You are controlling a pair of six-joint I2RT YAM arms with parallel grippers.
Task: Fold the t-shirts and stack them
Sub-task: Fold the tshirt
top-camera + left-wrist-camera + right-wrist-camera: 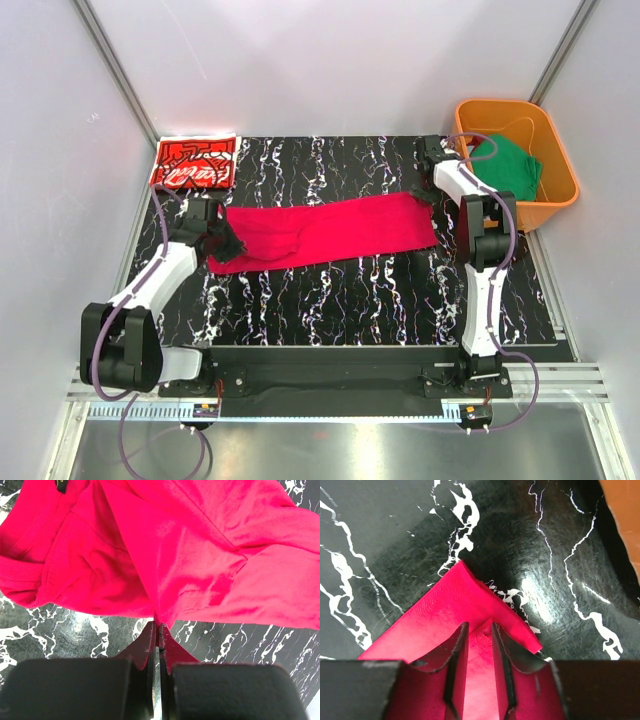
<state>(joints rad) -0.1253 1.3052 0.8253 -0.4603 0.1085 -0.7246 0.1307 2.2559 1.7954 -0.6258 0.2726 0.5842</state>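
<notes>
A plain crimson t-shirt (330,232) lies folded into a long strip across the black marbled table (330,300). My left gripper (228,240) is shut on the strip's left end, pinching a pleat of the cloth (175,555) at its fingertips (156,625). At the strip's right end, my right gripper (428,197) straddles a corner of the shirt (445,605). Its jaws (480,626) are narrow but still apart, with red cloth ridged up between them. A red t-shirt with white line print (195,162) lies folded at the back left corner. A green t-shirt (510,165) sits in the tub.
An orange plastic tub (560,180) stands off the table's back right corner, close beside the right arm, and its wall (625,520) shows in the right wrist view. White walls close in on the left, back and right.
</notes>
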